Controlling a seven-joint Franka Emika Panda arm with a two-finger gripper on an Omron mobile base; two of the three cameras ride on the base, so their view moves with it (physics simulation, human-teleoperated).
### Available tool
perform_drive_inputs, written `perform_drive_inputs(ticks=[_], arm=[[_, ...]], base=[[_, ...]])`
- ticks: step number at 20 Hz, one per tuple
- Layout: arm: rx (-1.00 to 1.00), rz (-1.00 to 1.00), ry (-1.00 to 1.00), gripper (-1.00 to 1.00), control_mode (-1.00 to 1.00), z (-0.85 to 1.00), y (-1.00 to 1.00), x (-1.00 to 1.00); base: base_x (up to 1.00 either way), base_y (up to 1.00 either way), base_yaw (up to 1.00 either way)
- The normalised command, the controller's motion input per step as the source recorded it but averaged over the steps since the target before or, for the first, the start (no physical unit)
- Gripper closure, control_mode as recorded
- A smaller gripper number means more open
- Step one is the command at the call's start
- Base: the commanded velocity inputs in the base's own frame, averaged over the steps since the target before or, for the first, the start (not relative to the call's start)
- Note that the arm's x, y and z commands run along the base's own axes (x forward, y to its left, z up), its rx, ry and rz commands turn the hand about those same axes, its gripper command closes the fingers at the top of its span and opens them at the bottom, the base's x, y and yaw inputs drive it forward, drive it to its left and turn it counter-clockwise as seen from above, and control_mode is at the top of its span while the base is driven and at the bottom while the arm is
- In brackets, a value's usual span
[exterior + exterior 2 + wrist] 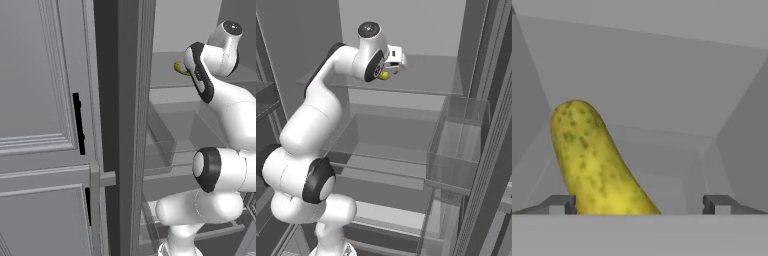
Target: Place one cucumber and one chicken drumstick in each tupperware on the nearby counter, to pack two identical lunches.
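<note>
My claw [639,204] stands wide open, gripping nothing. The cucumber [592,160] lies on the fridge shelf [421,75] between my fingertips, closer to one.

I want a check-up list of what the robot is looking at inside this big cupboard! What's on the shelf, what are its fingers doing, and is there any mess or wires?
Surface: a grey upper shelf inside an open cabinet or fridge, with clear shelves below.
Job's things: one yellow-green cucumber lies on that shelf, a bit of it also seen in the left base view. Drumsticks and trays: nothing seen.
Clutter: nothing seen.
Gripper: the gripper is open; its fingers stand wide apart, with the cucumber between them nearer the left one. Nothing is gripped yet.
Cables: nothing seen.
Surroundings: a grey panelled door with a black handle is shut at the left; a clear bin sits at the right.
</note>
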Motion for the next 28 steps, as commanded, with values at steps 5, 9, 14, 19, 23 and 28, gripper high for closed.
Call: perform_drive_inputs(ticks=[5,9,14,19,23,28], arm=[[-0.02,0.0,0.01,1.0,-1.0,-0.36,0.05,0.01],[0.0,0.0,-0.08,1.0,-1.0,-0.06,0.0,0.0],[0.19,-0.02,-0.41,1.0,-1.0,0.06,-0.17,-0.72],[0.36,-0.02,-0.53,1.0,-1.0,0.49,-0.38,-1.0],[0.12,0.0,-0.21,1.0,-1.0,0.39,-0.24,-1.0],[-0.07,0.09,0.13,1.0,-1.0,-0.05,0.0,-1.0]], base=[[0.0,0.0,0.0],[0.0,0.0,0.0],[0.0,0.0,0.0],[0.0,0.0,0.0],[0.0,0.0,0.0],[0.0,0.0,0.0]])
